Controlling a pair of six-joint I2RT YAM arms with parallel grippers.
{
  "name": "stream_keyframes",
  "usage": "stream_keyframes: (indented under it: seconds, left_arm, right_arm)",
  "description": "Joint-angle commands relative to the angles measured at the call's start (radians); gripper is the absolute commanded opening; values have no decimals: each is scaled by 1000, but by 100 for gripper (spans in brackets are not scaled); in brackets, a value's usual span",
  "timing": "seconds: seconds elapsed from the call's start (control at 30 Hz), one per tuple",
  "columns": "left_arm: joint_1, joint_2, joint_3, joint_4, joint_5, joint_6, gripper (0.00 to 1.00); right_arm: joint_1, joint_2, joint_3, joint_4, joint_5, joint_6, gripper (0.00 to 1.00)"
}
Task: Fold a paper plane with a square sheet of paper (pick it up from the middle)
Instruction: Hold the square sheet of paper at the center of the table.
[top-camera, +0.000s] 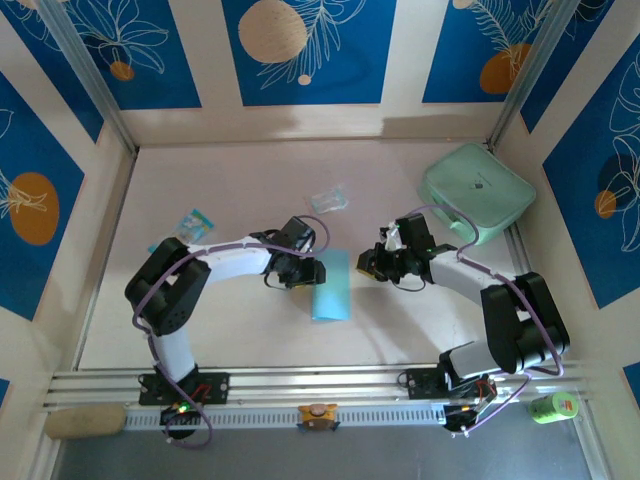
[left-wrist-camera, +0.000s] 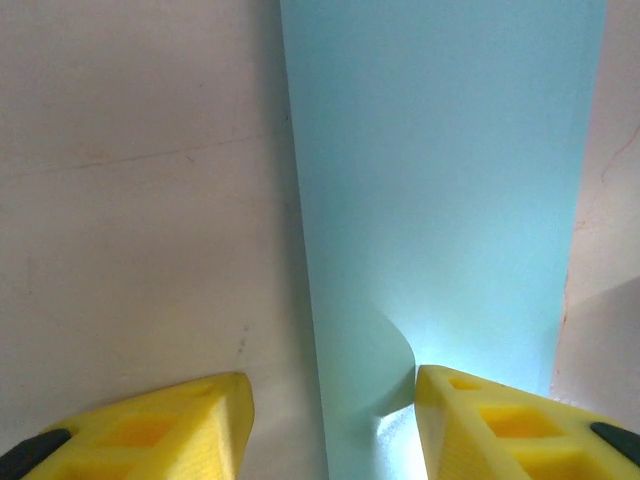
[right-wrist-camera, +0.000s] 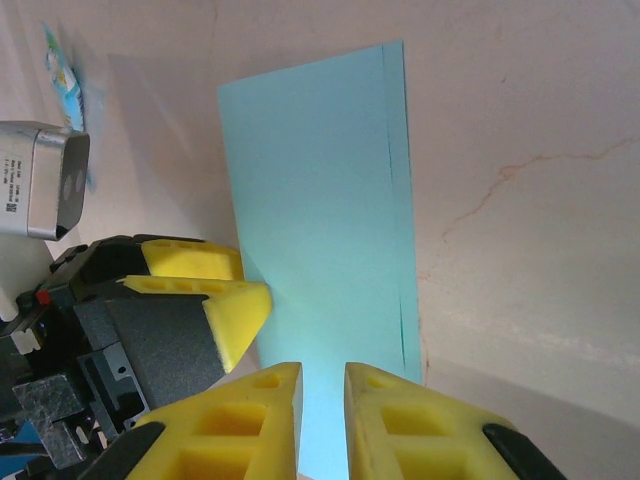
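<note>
right pincer (right-wrist-camera: 322, 378) barely apart at square sheet of paper (right-wrist-camera: 320, 180), left pincer (left-wrist-camera: 330, 395) apart astride its edge

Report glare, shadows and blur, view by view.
Left wrist: white glare on the sheet of paper low in frame, where it curls. Right wrist: sheet evenly lit, grey shadow on the table to its left. Top external: sharp, even light, no glare.

right claw (right-wrist-camera: 322, 390) narrowly parted above square sheet of paper (right-wrist-camera: 320, 180) | left claw (right-wrist-camera: 245, 285) at its left edge
</note>
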Motion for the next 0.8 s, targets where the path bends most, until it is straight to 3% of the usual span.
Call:
stream_keyframes:
  seconds: [0.0, 0.77]
  left_arm:
    - [-6, 9, -15, -21, -61, -6, 48]
    - [-26, 135, 104, -177, -157, 30, 57]
  right_arm:
    - [3, 11, -12, 12, -31, 12, 18]
    - [25, 23, -3, -22, 29, 17, 18]
